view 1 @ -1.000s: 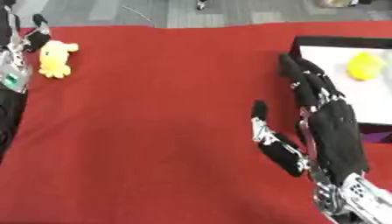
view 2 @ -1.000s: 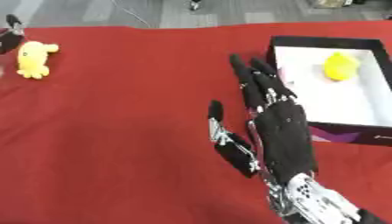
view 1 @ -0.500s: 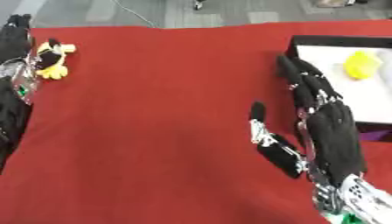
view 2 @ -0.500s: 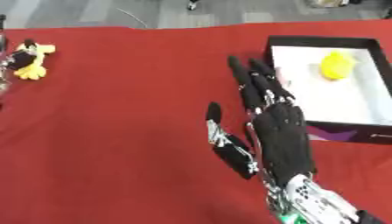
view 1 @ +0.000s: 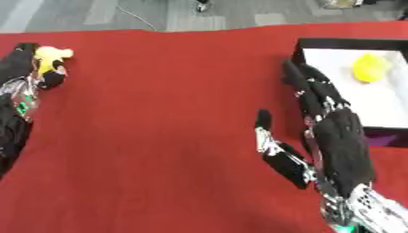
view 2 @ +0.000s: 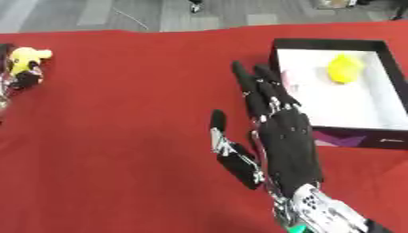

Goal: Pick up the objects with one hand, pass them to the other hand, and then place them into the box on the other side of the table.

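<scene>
A small yellow plush toy (view 1: 49, 55) lies at the far left of the red tablecloth. My left hand (view 1: 30, 73) has come over it, with its fingers open and its thumb at the toy's near side. My right hand (view 2: 279, 136) is held open above the cloth at the right, fingers straight and pointing away from me, thumb spread to the left. A black box with a white floor (view 2: 363, 107) sits at the right and holds a yellow object (view 2: 344, 74).
The red tablecloth (view 1: 159, 113) covers the table; a grey floor with a cable shows beyond its far edge. The box's left wall stands close beside my right hand's fingers.
My left hand has moved down onto the yellow toy, its fingers still open. My right hand has stayed open in the same place.
</scene>
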`<action>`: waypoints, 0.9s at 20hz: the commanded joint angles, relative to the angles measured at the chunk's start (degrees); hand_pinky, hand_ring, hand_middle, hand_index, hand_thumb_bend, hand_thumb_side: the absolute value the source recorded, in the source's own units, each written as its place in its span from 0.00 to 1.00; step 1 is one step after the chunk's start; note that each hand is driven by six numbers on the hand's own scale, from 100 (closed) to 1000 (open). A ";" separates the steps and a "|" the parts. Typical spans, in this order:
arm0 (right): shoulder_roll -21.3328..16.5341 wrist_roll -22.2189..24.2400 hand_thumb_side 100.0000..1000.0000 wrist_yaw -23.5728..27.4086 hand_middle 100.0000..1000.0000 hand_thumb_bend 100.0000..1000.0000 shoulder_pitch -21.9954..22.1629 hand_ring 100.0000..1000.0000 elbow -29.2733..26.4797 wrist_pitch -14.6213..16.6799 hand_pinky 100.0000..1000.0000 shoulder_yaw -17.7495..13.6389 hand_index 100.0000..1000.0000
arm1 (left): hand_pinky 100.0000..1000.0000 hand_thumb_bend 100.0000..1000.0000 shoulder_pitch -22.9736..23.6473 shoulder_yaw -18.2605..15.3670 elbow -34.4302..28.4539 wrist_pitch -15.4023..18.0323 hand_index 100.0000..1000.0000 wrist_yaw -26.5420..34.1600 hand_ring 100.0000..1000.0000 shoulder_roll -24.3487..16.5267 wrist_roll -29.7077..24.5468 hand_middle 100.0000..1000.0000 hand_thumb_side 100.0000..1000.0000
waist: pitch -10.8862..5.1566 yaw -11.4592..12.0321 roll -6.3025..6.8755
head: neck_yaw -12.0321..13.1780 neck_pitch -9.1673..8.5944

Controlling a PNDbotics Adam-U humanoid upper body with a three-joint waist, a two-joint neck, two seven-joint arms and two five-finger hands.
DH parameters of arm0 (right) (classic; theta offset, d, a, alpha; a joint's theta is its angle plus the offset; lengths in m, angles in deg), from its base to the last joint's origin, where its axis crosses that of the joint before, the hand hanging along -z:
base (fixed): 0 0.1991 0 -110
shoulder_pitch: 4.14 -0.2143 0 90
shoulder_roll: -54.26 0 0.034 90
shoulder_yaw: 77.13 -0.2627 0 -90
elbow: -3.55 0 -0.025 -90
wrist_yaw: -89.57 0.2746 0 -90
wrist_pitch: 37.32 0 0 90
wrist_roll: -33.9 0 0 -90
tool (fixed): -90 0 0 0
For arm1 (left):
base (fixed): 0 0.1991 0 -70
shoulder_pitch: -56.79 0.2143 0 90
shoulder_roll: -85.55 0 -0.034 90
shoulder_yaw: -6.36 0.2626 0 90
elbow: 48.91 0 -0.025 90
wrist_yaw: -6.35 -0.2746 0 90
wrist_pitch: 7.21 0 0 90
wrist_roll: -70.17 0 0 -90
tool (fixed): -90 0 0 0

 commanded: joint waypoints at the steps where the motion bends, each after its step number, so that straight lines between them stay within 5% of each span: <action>1: -0.12 -0.42 0.35 0.35 0.68 0.00 -0.28 0.88 -1.18 -0.10 0.42 -0.08 0.99 | 0.81 0.00 -0.84 0.69 0.31 0.29 0.93 2.58 0.79 -2.69 0.58 0.85 0.50 | -0.71 -0.01 -0.08 | -0.32 -0.92; 11: 0.24 -0.93 0.35 0.54 0.68 0.00 -0.23 0.88 -1.18 -0.24 0.42 0.28 0.99 | 0.80 0.00 -0.46 4.47 5.76 0.44 0.92 8.84 0.78 -3.21 6.01 0.84 0.51 | -0.21 0.01 -0.40 | -0.55 -1.41; 14: 0.32 -1.01 0.36 0.59 0.68 0.00 -0.17 0.89 -1.18 -0.27 0.42 0.38 0.99 | 0.77 0.00 -0.60 7.30 9.41 2.40 0.86 10.83 0.72 -3.30 5.37 0.78 0.17 | -0.14 -0.11 -0.50 | -0.52 -1.53; 18: 0.42 -1.09 0.36 0.66 0.68 0.00 -0.14 0.89 -1.18 -0.31 0.42 0.44 1.00 | 0.66 0.00 -0.92 10.01 12.37 4.38 0.69 14.12 0.52 -3.37 8.34 0.56 0.16 | -0.12 -0.26 -0.61 | -0.53 -1.67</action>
